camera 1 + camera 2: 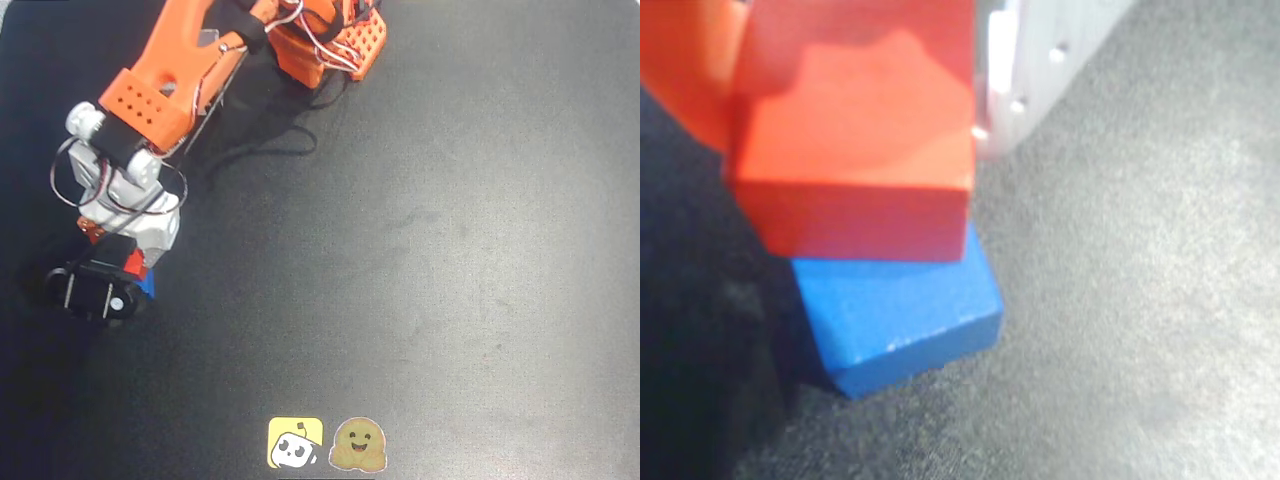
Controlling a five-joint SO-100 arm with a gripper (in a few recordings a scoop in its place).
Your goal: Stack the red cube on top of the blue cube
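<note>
Over the blue cube, the claw grips the red cube.

The overhead camera is looking straight down from high above on the black table, taking in most of its surface, with the arm reaching in from the far edge. The wrist camera is riding on the arm and pointing down along the gripper, sitting very close to the red cube and the blue cube. Both views are sharing that small patch at the table's left side, where the cubes are sitting.
</note>
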